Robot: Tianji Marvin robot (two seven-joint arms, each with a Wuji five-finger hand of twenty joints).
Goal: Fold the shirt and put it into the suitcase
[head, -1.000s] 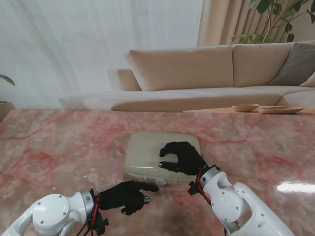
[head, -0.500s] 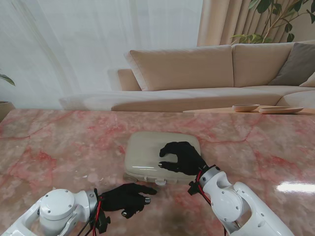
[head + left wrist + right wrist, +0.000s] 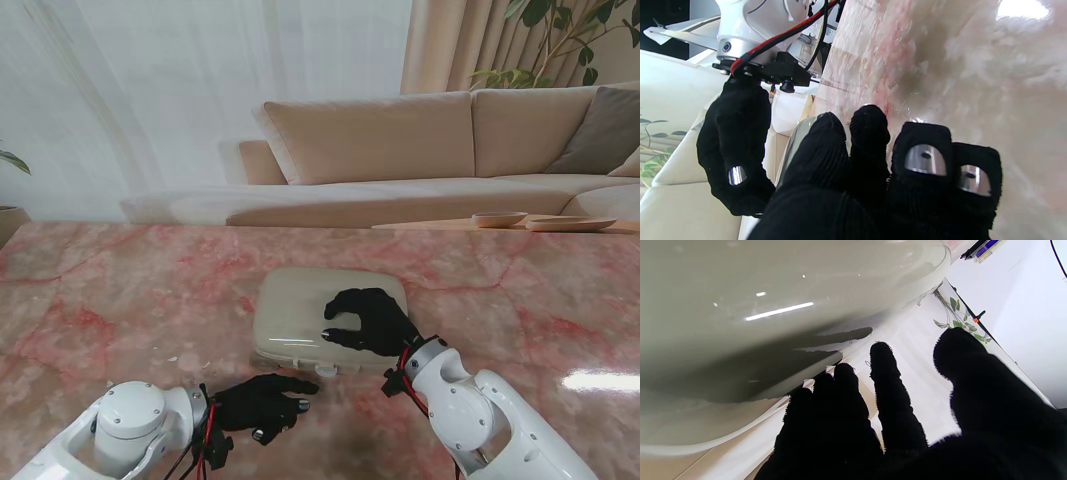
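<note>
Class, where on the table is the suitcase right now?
In the stand view, the closed suitcase lies near the middle of the marble table, the right hand over its lid.

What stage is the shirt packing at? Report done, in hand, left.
Done: the suitcase lies shut on the marble table, and no shirt shows outside it, so it may already be packed. In hand: the right hand rests spread on the lid; the left hand hovers over the table nearer to me than the case, holding nothing. Left: possibly only latching; the latches are too small to judge.
</note>
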